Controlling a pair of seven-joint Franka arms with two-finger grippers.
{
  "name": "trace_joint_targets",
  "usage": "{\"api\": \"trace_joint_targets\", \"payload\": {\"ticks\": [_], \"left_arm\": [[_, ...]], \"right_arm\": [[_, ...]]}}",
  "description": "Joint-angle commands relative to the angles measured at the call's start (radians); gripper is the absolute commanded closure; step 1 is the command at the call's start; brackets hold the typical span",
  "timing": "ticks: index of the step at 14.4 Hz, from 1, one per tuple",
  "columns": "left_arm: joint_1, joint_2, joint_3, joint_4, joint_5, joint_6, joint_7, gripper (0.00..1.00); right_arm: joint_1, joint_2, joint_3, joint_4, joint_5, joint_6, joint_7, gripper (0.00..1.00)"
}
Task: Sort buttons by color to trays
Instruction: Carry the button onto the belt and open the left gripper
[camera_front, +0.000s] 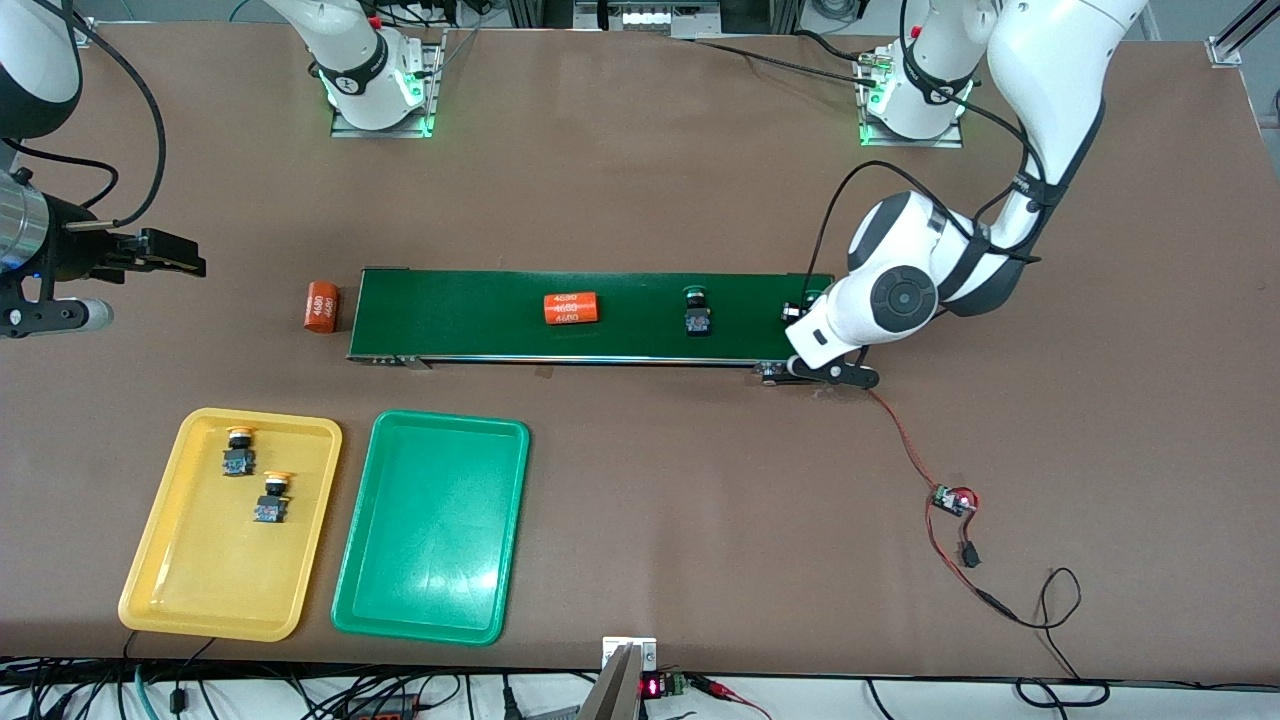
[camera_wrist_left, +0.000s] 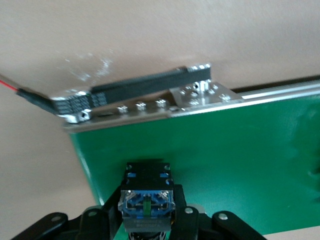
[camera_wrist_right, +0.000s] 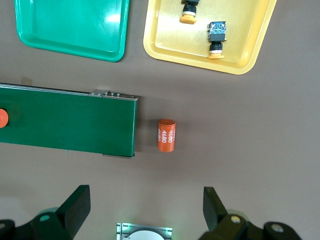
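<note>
Placing a green-capped button at the conveyor belt's end

Easing off cleanly: best to open wide, then rise straight, leaving the button (camera_wrist_left: 146, 202) on its side on the conveyor belt (camera_front: 600, 315). Left gripper (camera_wrist_left: 147, 220) low over that belt's left-arm end, fingers around the button. Right gripper (camera_wrist_right: 145, 210) waiting open, off the belt's right-arm end.

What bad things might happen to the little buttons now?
1. The left gripper lets go of a button at the conveyor belt's end; a nudge might drop it off the edge.
2. The green-capped button lies on the belt near an orange 4680 cylinder; a grab could mix them up.
3. The green tray holds nothing, so greens might land in the yellow tray.
</note>
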Motion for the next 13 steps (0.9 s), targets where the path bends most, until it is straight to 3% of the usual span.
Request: {"api": "trace_joint_targets", "payload": {"ticks": [1, 5, 8, 11, 13], "left_arm": [[0.005, -0.027, -0.008, -0.004, -0.015, 0.000, -0.007, 0.00], [0.046, -0.178, 0.011, 0.018, -0.012, -0.063, 0.007, 0.00], [0.048, -0.293, 0.083, 0.025, -0.002, -0.136, 0.021, 0.00], [0.033, -0.408, 0.194, 0.025, -0.010, -0.228, 0.157, 0.00], [0.033, -0.482, 0.232, 0.025, -0.015, -0.314, 0.220, 0.00]], "right_arm": [[0.002, -0.015, 0.003, -0.020, 0.003, 0.013, 0.014, 0.00], [-0.001, -0.014, 0.003, -0.020, 0.009, 0.030, 0.014, 0.00], [-0.003, -0.012, 0.003, -0.020, 0.014, 0.033, 0.014, 0.00], [-0.003, -0.011, 0.002, -0.020, 0.023, 0.035, 0.013, 0.00], [-0.003, -0.011, 0.002, -0.020, 0.027, 0.035, 0.013, 0.00]]}}
